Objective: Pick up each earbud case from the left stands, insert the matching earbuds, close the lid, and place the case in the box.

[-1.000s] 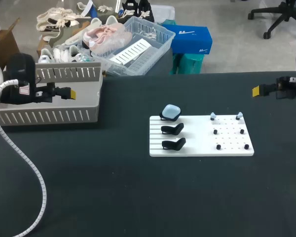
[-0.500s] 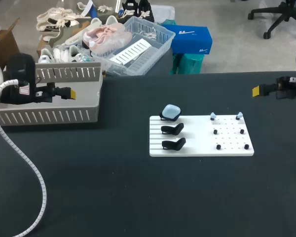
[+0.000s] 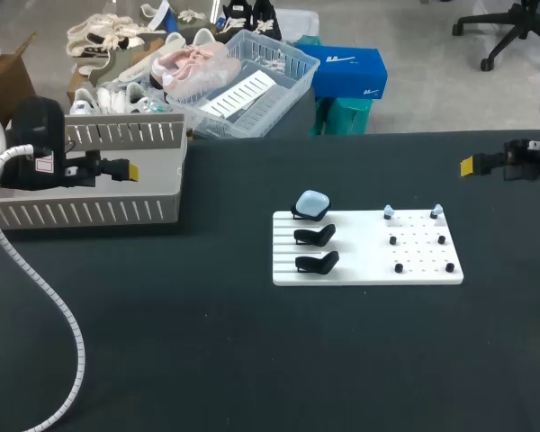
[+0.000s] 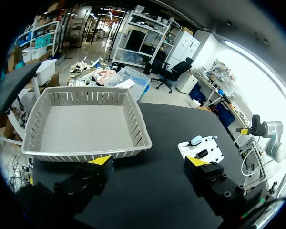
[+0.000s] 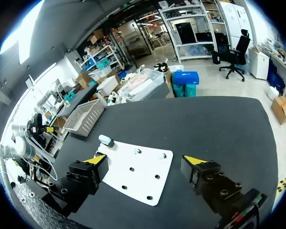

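Blue earbud case [image 3: 312, 203] at far-left corner of white board [image 3: 360, 263]; L claw [image 4: 149, 161] & R claw [image 5: 145, 159] both spread apart.

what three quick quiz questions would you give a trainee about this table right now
1. True or false: all three stands hold a case.
2. Which is the left tool nearest? A the grey box B the white board C the case
3. Fill in: ___ earbuds sit on the pegs of the white board.
Key: 1 false, only the rear stand holds a case. 2 A. 3 two.
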